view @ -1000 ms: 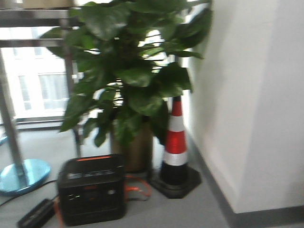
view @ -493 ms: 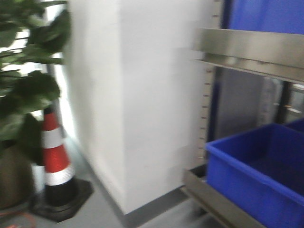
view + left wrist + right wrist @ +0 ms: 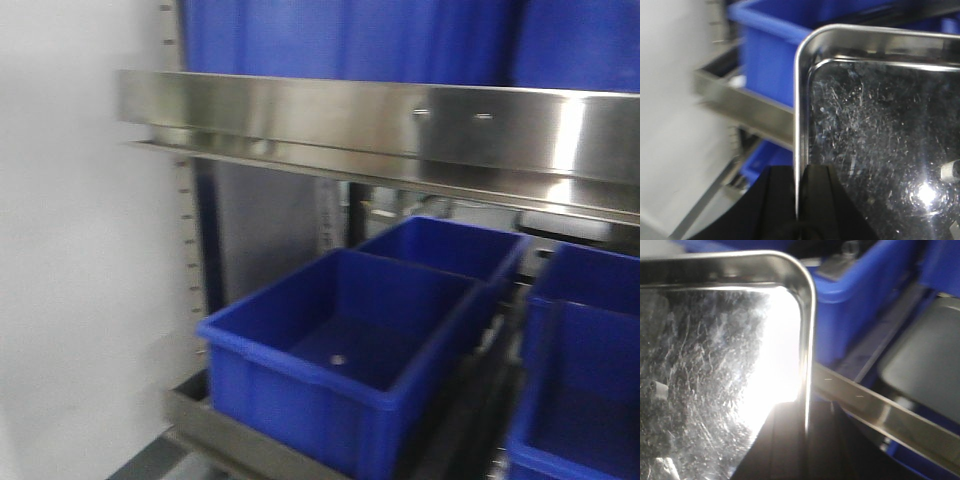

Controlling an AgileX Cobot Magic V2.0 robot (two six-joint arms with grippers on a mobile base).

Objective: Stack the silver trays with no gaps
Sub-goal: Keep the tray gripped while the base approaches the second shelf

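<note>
At the bottom of the left wrist view, the left gripper [image 3: 800, 175] is clamped on the left rim of a shallow, scratched silver steel tray [image 3: 880, 125], one black finger on each side of the edge. The right gripper [image 3: 806, 412] pinches the tray's right rim the same way. Beyond the tray's far rounded corners, open blue plastic bins [image 3: 340, 350] sit side by side on a low shelf, with a clear gap below the long flat steel shelf rail [image 3: 380, 115]. A white wall [image 3: 80, 250] borders the shelving's left. Only the front camera shows the bins' insides; only the wrist views show the tray.
</note>
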